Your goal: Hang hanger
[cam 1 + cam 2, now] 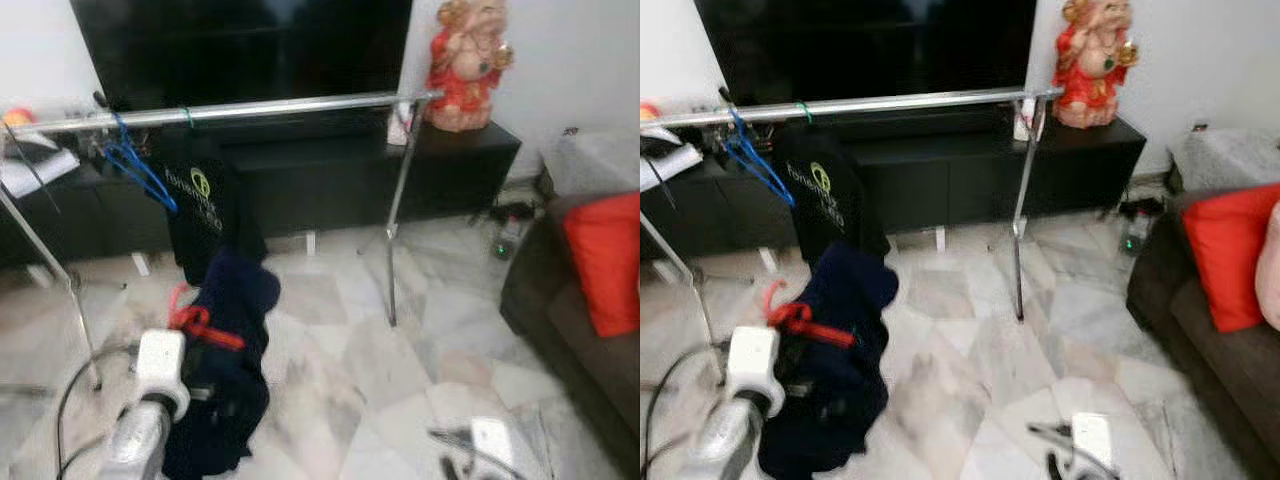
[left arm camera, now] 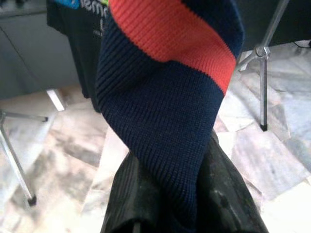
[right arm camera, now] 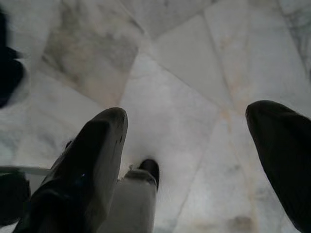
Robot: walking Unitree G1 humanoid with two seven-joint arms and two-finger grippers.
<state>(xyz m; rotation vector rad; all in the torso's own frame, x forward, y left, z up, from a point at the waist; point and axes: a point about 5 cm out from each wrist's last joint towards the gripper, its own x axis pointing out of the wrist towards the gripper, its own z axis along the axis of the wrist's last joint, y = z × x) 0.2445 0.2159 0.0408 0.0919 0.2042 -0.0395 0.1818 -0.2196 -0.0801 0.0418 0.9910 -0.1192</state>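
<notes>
My left gripper is shut on a navy knitted garment with a red stripe, which hangs on a red hanger low at the left, in front of the rack. The silver clothes rail runs across the scene above it, carrying a blue hanger and a black T-shirt. The red hanger's hook is well below the rail. My right gripper hangs low at the right, open over the marble floor, holding nothing.
A black TV cabinet with a red statue stands behind the rack. The rack's legs stand on the marble floor. A dark sofa with a red cushion is at the right. A cable and plug lie by the cabinet.
</notes>
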